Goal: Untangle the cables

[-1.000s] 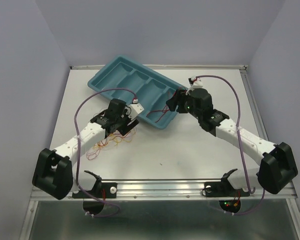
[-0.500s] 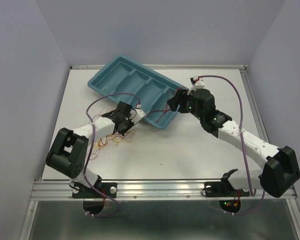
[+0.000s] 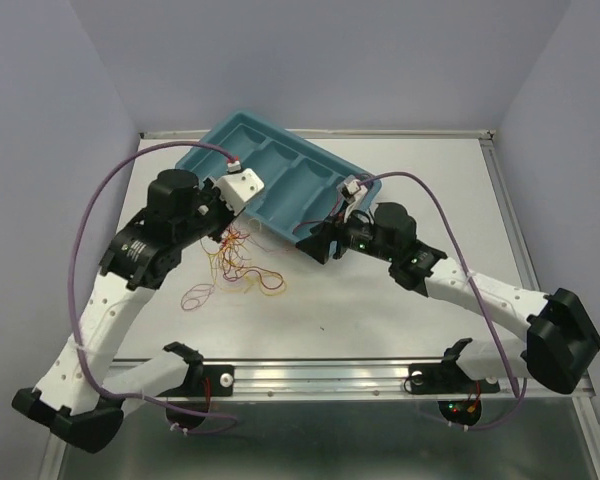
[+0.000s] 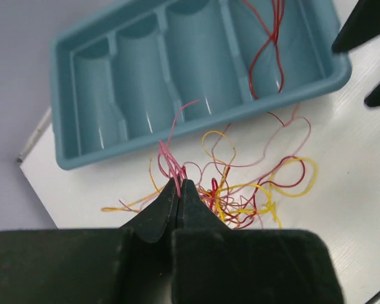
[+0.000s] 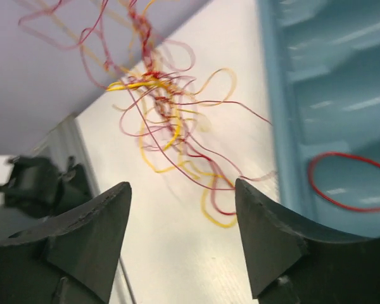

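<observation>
The cables are a tangle of thin red, pink, yellow and orange wires on the white table, in front of the teal tray. My left gripper is shut on a few pink-red strands at the top of the cables, which hang from its tips. In the top view the left gripper sits over the bundle's upper left. My right gripper is open and empty, pointing at the cables from the right. The right gripper is by the tray's near edge. One red cable lies in the tray's end compartment.
The teal tray has several compartments and lies slanted at the back of the table. A loose pinkish loop lies to the left of the bundle. Thick purple arm cables arch over both arms. Grey walls enclose the table.
My left gripper shut on strands of the tangle and lifted up and back with them, stretching the bundle. My right gripper moved left from the tray toward the bundle.
</observation>
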### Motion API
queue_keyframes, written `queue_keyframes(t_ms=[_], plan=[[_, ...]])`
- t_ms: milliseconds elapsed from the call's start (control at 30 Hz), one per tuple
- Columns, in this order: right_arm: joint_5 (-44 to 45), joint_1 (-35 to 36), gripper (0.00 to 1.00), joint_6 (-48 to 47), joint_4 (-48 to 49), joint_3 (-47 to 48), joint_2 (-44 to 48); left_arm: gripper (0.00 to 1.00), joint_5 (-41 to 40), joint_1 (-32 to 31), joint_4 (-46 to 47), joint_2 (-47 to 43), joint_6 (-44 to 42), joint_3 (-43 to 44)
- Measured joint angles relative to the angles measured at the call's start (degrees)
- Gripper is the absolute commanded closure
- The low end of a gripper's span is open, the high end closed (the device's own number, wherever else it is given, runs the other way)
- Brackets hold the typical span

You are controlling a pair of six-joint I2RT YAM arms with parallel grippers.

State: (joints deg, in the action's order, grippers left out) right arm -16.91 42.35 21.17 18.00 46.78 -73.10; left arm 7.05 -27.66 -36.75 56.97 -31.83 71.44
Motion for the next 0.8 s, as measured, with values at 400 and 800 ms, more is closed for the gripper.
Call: queue_keyframes(t_ms=[400,800], plan=[[-10.1,6.8,0.08,-5.2,11.9,-4.2,1.6,1.00,14.4,-0.2,-15.7,-1.9,0.0,14.9],[-5.0,19.0,0.08,-12.7,11.1,-1.6,-9.4,1.00,22.5,-0.3,-17.5,-1.3,0.9,15.0]])
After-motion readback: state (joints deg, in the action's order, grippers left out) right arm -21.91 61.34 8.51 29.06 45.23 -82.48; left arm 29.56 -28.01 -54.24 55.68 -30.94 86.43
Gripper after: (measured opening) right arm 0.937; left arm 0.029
